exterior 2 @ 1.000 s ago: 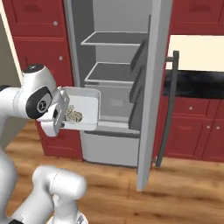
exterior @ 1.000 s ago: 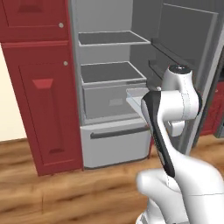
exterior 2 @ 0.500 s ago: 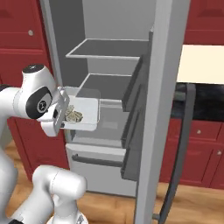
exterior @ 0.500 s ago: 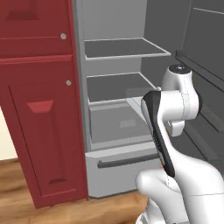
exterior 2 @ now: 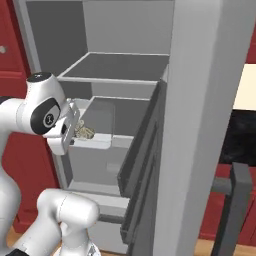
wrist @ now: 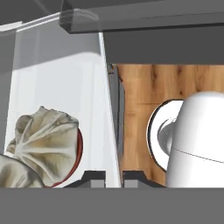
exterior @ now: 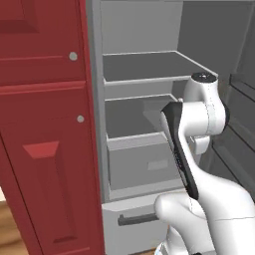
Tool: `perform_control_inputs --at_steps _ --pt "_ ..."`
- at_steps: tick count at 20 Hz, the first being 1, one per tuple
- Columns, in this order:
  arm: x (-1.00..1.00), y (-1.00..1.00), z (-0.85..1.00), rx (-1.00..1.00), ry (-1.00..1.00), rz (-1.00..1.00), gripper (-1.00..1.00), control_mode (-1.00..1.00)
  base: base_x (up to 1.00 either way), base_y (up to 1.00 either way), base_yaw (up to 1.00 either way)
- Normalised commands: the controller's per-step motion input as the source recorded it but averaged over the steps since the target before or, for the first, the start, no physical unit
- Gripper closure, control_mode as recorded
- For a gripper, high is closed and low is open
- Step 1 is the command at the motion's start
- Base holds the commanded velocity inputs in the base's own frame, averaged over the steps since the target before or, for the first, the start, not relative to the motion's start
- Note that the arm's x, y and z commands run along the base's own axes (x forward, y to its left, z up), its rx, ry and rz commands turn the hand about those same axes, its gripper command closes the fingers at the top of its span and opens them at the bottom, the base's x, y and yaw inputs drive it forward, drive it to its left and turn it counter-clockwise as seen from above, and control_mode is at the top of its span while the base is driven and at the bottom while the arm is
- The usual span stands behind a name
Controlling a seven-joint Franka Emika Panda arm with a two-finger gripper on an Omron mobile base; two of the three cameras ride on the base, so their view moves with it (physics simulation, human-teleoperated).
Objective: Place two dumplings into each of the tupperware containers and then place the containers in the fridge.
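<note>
My gripper (exterior 2: 74, 131) is shut on the near rim of the white-translucent tupperware container (exterior 2: 98, 125), holding it level in front of the open fridge (exterior 2: 120, 67) at the height of its middle shelf. Two tan dumplings (exterior 2: 84, 132) lie inside the tub near the held edge. In the hand view the gripper (wrist: 107, 176) pinches the clear container wall (wrist: 57, 78), and the dumplings (wrist: 46, 140) sit just left of the fingers. From the left base view the arm hides the hand, and the fridge (exterior: 142, 67) stands open with grey shelves.
A red cabinet (exterior: 45, 124) flanks the fridge on the left. The open fridge door (exterior 2: 200, 125) with its racks (exterior 2: 142, 150) stands close on the right. A bottom drawer with a dark bar handle (exterior: 134, 218) lies below. Wooden floor (wrist: 175, 87) shows beneath.
Both base views have shifted and the fridge looms larger, so the base has driven closer. The gripper still holds the container with the dumplings in the same pose.
</note>
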Motion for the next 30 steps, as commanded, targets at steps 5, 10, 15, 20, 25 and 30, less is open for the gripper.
perform_control_inputs --at_steps 5,10,15,20,25,30 --pt "0.0 0.0 0.0 0.0 0.0 0.0 1.0 1.0 0.57 -0.22 0.11" --pt "0.0 0.0 0.0 0.0 0.0 0.0 1.0 1.0 0.51 -0.2 0.09" --pt "0.0 0.0 0.0 0.0 0.0 0.0 1.0 1.0 0.43 -0.31 0.02" --pt "0.0 0.0 0.0 0.0 0.0 0.0 1.0 1.0 0.4 -0.28 0.0" --pt "0.0 0.0 0.0 0.0 0.0 0.0 1.0 1.0 0.32 -0.23 0.0" --pt "0.12 -0.22 -0.64 0.0 -0.02 0.0 1.0 -1.0 0.0 0.0 0.0"
